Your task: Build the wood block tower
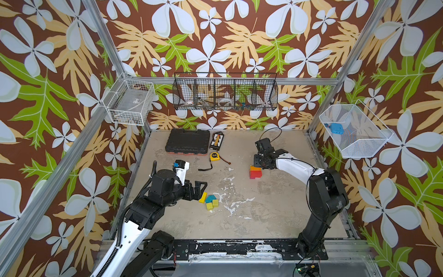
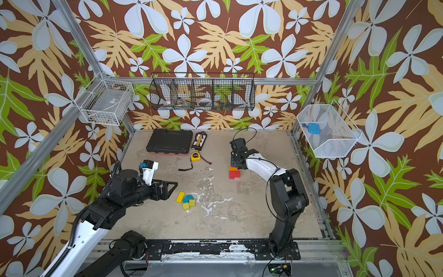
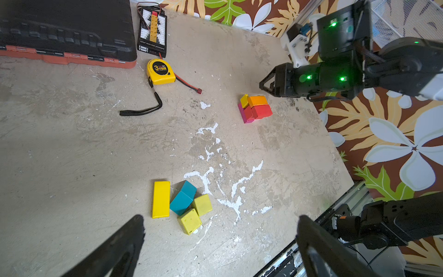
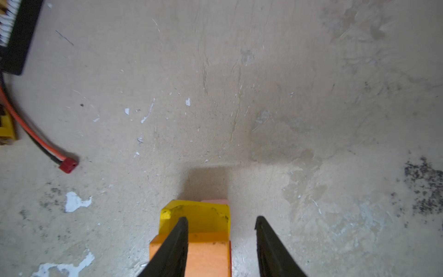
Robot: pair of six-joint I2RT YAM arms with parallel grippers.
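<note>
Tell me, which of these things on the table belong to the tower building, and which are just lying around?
Part of the job:
- tower, partly built
- yellow brick
- teal block
- lime cubes

Just lying about:
- tool case
- tape measure
- connector board

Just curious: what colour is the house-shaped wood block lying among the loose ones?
Teal; the house-shaped wood block shows best in the left wrist view.
</note>
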